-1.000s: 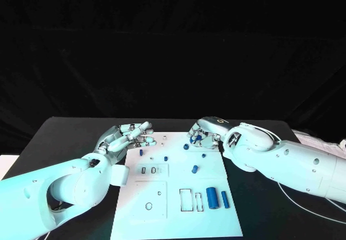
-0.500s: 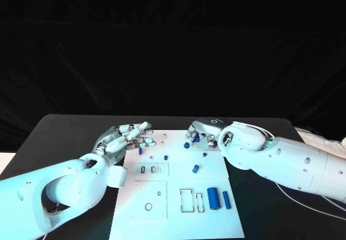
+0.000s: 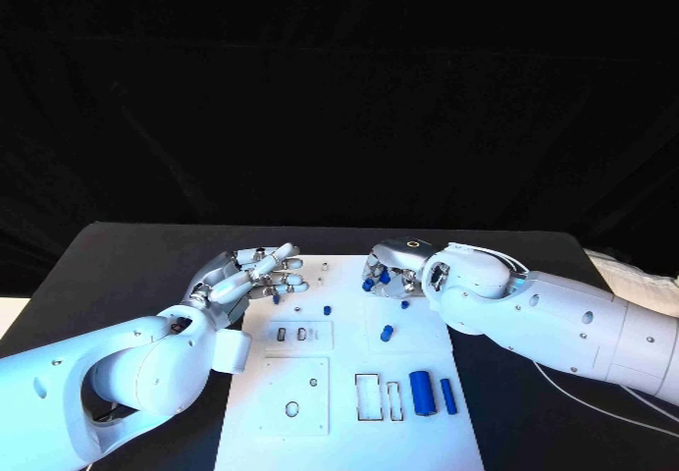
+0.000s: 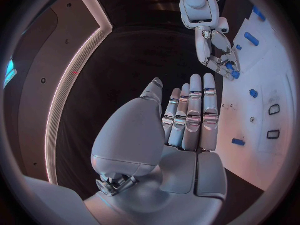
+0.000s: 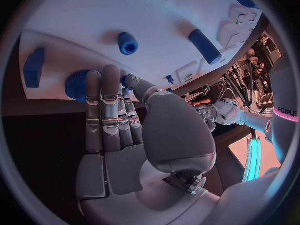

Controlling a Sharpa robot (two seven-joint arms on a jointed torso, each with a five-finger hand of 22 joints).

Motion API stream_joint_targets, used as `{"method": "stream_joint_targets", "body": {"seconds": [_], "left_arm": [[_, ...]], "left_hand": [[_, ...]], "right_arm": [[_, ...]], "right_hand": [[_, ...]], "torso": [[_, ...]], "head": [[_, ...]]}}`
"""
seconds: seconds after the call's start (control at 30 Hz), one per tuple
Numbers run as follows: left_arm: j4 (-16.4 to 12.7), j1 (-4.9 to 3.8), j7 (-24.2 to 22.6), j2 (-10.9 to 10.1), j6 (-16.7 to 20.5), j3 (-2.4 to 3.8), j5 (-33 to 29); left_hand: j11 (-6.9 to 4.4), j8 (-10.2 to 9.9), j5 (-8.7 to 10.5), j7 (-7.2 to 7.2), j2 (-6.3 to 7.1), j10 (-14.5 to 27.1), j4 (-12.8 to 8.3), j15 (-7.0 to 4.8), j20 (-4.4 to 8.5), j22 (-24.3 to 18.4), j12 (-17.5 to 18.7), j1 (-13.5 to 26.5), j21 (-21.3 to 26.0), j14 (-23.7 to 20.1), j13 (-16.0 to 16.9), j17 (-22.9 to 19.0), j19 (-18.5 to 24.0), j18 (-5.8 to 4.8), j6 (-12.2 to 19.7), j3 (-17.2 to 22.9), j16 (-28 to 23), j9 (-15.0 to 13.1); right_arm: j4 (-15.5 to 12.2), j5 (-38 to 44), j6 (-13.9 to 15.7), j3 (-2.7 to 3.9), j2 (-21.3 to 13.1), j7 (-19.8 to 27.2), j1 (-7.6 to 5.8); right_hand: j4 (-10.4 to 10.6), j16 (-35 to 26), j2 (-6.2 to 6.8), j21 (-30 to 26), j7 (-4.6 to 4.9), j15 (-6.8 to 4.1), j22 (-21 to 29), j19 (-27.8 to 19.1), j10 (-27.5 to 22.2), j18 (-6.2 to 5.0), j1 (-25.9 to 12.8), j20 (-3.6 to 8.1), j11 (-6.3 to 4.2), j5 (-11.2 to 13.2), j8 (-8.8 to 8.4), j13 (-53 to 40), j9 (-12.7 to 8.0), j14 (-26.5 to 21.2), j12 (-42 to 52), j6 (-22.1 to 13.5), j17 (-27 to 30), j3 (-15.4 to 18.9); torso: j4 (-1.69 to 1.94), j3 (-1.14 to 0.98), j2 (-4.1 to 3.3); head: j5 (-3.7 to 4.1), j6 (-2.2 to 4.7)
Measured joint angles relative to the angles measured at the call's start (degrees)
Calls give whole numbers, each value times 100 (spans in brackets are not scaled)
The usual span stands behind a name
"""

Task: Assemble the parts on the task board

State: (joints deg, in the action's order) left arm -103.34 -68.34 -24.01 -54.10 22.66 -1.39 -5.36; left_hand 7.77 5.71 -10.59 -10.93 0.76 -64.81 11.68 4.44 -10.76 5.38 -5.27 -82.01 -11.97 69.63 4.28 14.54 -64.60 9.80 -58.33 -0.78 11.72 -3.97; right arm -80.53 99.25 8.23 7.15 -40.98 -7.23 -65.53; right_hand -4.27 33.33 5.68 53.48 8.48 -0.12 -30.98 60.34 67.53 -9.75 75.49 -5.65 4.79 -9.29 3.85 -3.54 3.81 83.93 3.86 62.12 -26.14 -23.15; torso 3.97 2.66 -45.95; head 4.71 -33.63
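Both arms have slid a bit left; right robot hand (image 3: pixel 387 268) touches a blue gear (image 5: pixel 78 84) on the white board (image 3: pixel 354 432), left robot hand (image 3: pixel 259 272) spread.

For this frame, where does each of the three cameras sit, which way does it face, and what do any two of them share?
Head view: on the robot's head, looking down at the white board; both arms, left hand and right hand show.
Left wrist view: behind the left hand, facing past its fingers to the board.
Right wrist view: behind the right hand, facing the board.
Shared: the left wrist view also shows the right hand that the head view sees.
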Motion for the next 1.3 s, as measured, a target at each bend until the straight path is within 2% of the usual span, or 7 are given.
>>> {"method": "stream_joint_targets", "body": {"seconds": [0.13,0.5,0.6,0.87,0.93,1.03,1.3], "left_arm": [[-3,-1,14,-2,0,0,-1],[7,-3,57,-3,-3,0,-3],[15,-3,68,-3,-4,0,-4],[27,-3,97,-7,-7,0,-5],[28,-3,104,-13,-7,0,-5],[28,-4,113,-21,-7,0,-6],[30,-4,126,-36,-7,0,-7]], "left_hand": [[13,0,0,-23,0,13,-16,8,0,-6,29,0,0,-8,0,21,0,0,19,-16,-24,0],[21,-23,0,-41,0,21,-38,8,0,-13,52,0,22,-8,-1,57,0,0,1,6,-46,0],[21,-23,0,-41,0,21,-40,29,0,-18,52,0,34,-30,-1,63,0,0,1,8,-46,0],[34,-45,0,-61,-23,34,-79,29,-21,-24,84,-23,45,-30,-1,97,-20,0,21,47,-48,1],[42,-45,0,-61,-41,42,-81,29,-21,-24,84,-41,45,-30,-1,105,-20,0,21,46,-69,1],[42,-45,0,-61,-45,42,-96,29,-21,-24,84,-45,45,-30,-1,105,-20,0,21,31,-69,1],[42,-75,0,-61,-45,42,-112,29,-21,-23,84,-45,45,-30,-1,117,-20,0,21,48,-69,1]], "right_arm": [[2,11,-18,12,27,3,-16],[-2,27,56,22,41,20,-31],[-25,18,144,11,34,29,-19],[-161,-74,567,11,26,48,-2],[-161,-105,672,13,42,42,-4],[-130,-141,809,13,85,18,-5],[134,-199,1101,16,349,-104,-58]], "right_hand": [[60,166,0,281,-62,0,-365,162,66,1,0,12,-31,22,0,-11,17,0,1,62,-100,-40],[248,894,0,887,-108,-42,-1149,484,302,0,0,41,-90,35,34,-19,46,0,3,298,-703,-89],[271,1078,1,995,-130,-62,-1286,521,378,90,-1,62,-119,40,38,-25,53,20,1,360,-870,-112],[360,1490,1,1245,-182,-85,-1634,669,502,91,1,92,-155,79,95,-25,98,3,1,492,-1244,-167],[395,1568,12,1293,-171,-103,-1687,669,523,91,14,92,-176,180,96,-25,99,20,1,507,-1296,-202],[422,1650,2,1331,-167,-103,-1745,669,524,91,54,92,-176,287,96,-24,100,20,1,516,-1366,-200],[476,1705,-20,1359,-167,-103,-1783,668,524,91,60,92,-176,356,94,-24,101,20,1,515,-1416,-223]], "torso": [[2,-1,-23],[4,-3,-69],[5,-3,-79],[23,-3,-97],[27,-4,-103],[37,0,-110],[65,3,-126]], "head": [[9,1],[-8,16],[-8,23],[-2,53],[-1,64],[2,80],[5,101]]}}
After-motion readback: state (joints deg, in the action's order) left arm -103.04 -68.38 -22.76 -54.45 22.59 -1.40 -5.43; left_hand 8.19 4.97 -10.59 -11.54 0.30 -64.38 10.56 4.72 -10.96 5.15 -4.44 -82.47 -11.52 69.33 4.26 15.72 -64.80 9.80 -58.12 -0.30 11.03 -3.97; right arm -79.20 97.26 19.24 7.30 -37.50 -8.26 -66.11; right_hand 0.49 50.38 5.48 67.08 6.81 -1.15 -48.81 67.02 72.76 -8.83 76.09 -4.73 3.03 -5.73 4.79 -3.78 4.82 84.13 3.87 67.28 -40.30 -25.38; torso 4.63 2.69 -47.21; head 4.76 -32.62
